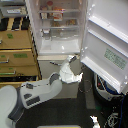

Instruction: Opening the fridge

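The fridge [59, 27] is filling the top of the exterior view, from eleven to one o'clock, and its door [107, 40] is swinging wide open toward three o'clock. A green label [115, 58] is showing on the inner face of that door. White shelves [59, 25] inside are holding a few small items, some reddish or orange, too blurred to name. Below the open compartment a closed lower drawer [52, 65] is sitting. The arm [37, 92] is reaching up from eight o'clock, and its gripper [73, 66] is hovering at the door's bottom corner; I cannot tell how far its jaws are parted. A wooden cabinet [17, 52] is standing at nine o'clock.
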{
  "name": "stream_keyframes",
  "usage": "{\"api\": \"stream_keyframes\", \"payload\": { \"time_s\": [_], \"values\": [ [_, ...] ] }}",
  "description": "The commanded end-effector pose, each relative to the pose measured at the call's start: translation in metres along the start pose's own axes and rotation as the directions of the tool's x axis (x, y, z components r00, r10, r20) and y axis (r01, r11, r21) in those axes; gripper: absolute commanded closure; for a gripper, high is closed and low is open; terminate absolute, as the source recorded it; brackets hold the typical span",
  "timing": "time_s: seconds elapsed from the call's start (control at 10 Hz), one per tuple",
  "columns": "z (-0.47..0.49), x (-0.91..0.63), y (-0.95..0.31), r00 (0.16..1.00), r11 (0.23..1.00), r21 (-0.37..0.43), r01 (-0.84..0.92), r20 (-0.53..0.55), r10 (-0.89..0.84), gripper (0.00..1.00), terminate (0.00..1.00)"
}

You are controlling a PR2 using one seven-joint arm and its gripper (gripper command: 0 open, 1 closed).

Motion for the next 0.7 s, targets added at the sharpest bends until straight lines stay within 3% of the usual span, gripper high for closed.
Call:
{"api": "stream_keyframes", "payload": {
  "time_s": [0.1,0.6,0.7],
  "values": [
    [0.057,-0.303,0.032,0.973,0.995,0.011,-0.097,-0.207,0.097,0.0,0.0],
    [0.055,-0.388,0.029,0.969,0.98,0.026,-0.195,-0.151,0.197,0.0,0.0],
    [0.033,-0.413,0.028,0.951,0.964,0.083,-0.252,-0.166,0.263,0.0,1.0]
  ]
}}
